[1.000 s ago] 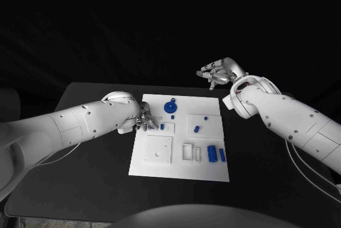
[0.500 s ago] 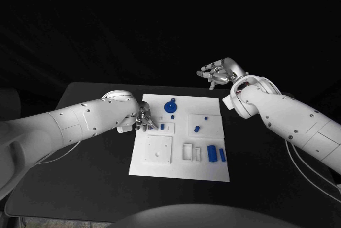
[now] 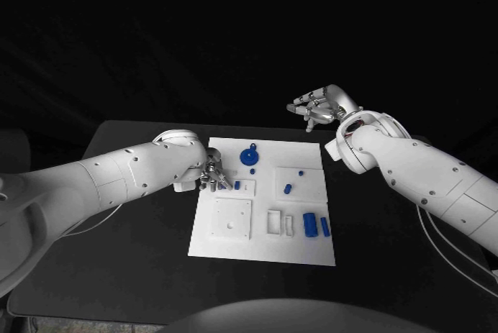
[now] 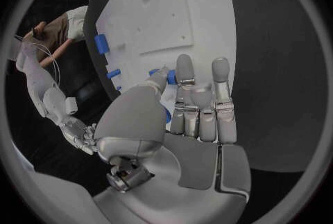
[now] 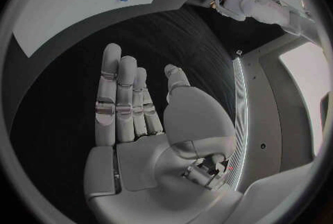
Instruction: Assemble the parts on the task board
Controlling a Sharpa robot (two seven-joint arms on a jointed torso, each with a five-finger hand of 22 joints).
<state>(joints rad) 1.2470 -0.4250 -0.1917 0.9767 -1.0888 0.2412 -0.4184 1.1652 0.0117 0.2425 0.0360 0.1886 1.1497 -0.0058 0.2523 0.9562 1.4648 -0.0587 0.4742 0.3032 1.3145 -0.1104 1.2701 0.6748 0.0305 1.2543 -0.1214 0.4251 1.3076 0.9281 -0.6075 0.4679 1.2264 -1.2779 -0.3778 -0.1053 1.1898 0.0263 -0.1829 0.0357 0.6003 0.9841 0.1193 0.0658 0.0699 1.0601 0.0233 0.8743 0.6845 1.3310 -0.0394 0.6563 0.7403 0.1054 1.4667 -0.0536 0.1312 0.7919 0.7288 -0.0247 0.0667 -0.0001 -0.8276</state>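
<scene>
Hovering at the board's left edge, the left hand seemed to be pinching a small part. The right hand waited empty and spread, upper right. Loose parts remained at centre (a disc seemed seated), so most work looked undone.

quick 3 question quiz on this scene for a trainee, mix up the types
1. True or false: the right hand holds a blue part.
2. Which hand is at the task board? A) left hand B) right hand C) both
3. Fill in: the round blue part lies near the board's ____ edge, as the head view shows it (far or near).

Key: 1 false, its fingers are apart and hold nothing. 2 A. 3 far.
</scene>
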